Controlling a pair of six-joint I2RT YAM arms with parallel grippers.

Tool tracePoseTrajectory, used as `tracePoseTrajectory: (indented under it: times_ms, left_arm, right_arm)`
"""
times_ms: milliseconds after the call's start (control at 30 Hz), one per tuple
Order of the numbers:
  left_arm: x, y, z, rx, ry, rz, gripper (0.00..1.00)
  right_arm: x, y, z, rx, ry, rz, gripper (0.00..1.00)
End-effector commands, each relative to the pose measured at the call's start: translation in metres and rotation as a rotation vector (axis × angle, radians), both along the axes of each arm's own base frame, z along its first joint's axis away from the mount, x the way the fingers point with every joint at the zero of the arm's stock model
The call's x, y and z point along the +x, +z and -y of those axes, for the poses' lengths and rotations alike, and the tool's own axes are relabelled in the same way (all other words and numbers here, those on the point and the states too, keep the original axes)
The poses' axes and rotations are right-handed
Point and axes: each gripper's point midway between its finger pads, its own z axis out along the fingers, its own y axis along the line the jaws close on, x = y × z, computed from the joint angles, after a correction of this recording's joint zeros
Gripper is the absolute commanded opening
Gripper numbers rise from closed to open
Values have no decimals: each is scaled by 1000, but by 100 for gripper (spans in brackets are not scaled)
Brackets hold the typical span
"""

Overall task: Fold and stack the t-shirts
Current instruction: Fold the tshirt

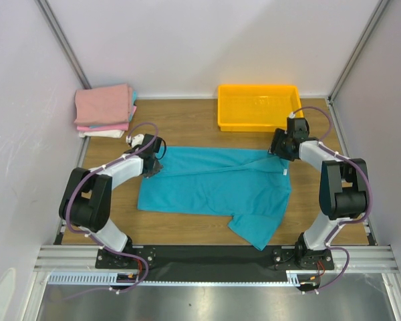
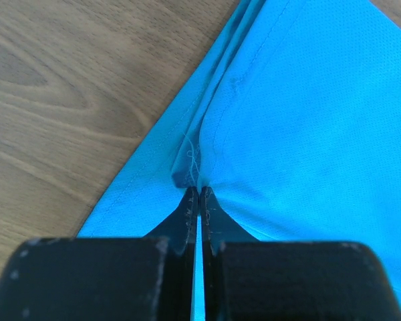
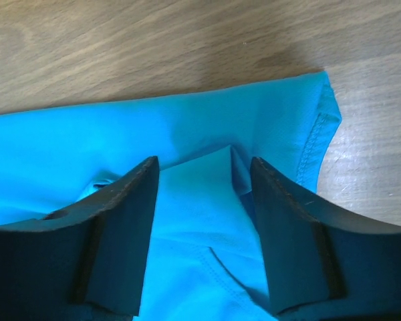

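pink tees hide most of the white tee.

— Is there anything you can read here?
— No, nothing legible. You'll find a small white tag on the teal-blue cloth t-shirt, on the side toward the yellow plastic tray. It's too small to show any print.
— And in your wrist views?
— Only plain cloth and wood; no lettering you could read.
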Motion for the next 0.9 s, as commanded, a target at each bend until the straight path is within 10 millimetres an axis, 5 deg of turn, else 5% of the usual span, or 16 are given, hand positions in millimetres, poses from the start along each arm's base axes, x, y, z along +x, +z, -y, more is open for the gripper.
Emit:
tracePoseTrajectory:
  times_ms: [0,133,300,467,633,867]
  left_arm:
    - [9,6,1,4,2,41,0]
    - [9,6,1,6,-1,35,0]
    - [11,8,1,8,-4,42,0]
    - [12,12,1,11,-9,47,0]
    - [14,13,3,-1,-18,61,0]
    - [16,13,3,20,-47,49,0]
  right_arm:
    - [11,9,5,-32,9,21,59]
    - [4,14,1,-33,35,25,38]
    - [-13,9,1,-30,32,-3,31]
    - [-25,10,1,-27,36,-20,1]
    - [-37,21,-2,-15,53,-10,0]
    - [-87,17,-19,57,141,-55,6]
